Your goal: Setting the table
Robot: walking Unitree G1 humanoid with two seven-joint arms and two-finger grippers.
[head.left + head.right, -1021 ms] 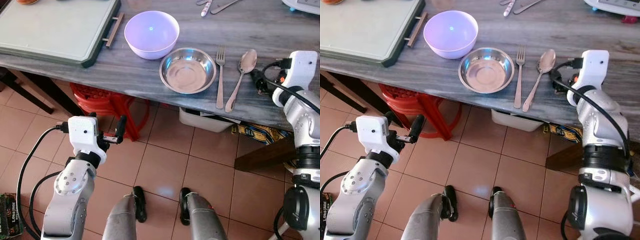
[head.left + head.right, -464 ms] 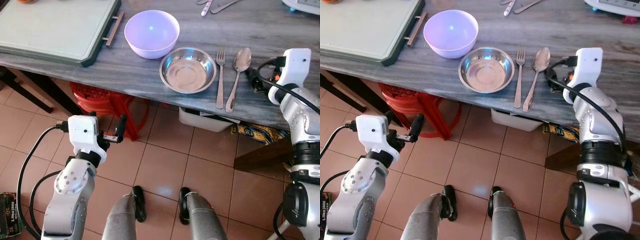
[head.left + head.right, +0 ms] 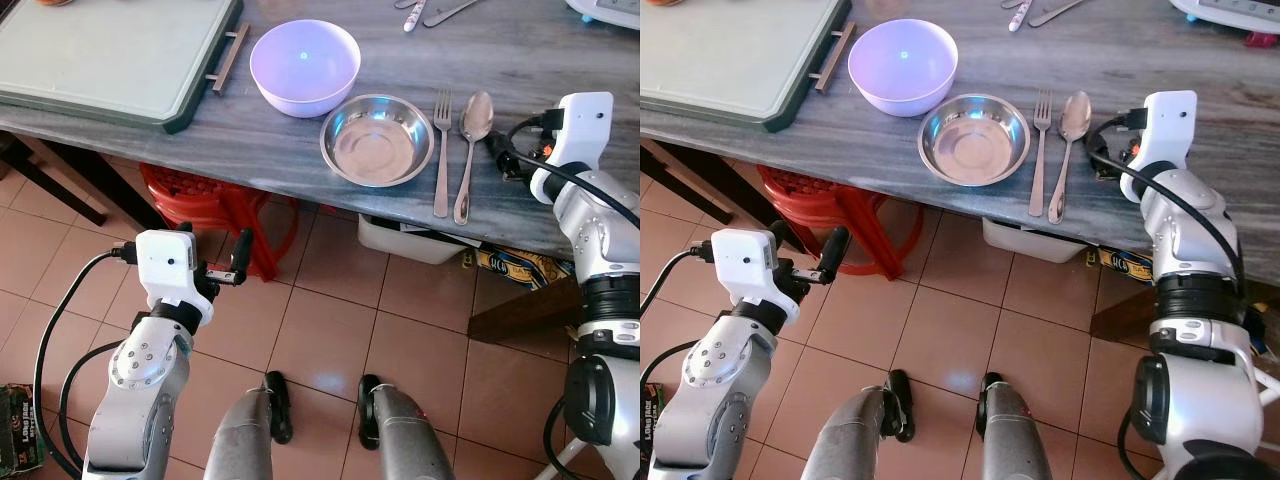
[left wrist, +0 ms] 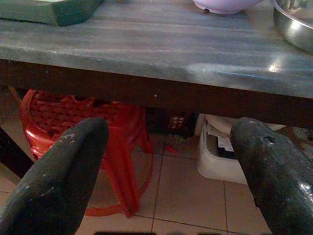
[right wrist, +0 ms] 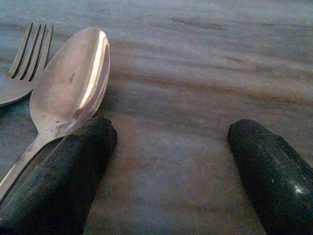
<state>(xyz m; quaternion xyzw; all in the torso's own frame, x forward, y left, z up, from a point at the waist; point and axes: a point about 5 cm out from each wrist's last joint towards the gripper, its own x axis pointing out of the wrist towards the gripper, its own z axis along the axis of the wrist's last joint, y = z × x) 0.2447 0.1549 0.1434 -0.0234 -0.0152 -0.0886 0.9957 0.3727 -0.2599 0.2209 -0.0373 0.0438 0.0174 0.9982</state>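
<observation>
I have the right gripper (image 5: 171,161) low on the grey table (image 3: 280,140), fingers spread wide, one black finger (image 5: 63,171) touching the spoon (image 3: 470,150). The spoon lies just beside the fork (image 3: 441,150), right of the steel bowl (image 3: 377,140) and lilac bowl (image 3: 304,65). The left gripper (image 4: 166,171) hangs open below the table edge.

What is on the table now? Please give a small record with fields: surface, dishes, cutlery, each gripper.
surface: grey table
dishes: lilac bowl behind steel bowl, close together
cutlery: fork and spoon side by side, right of steel bowl
tray: green tray on table's left part
right gripper: open, low over the table, one finger beside the spoon's handle
left gripper: open, below table edge, facing a red stool
</observation>
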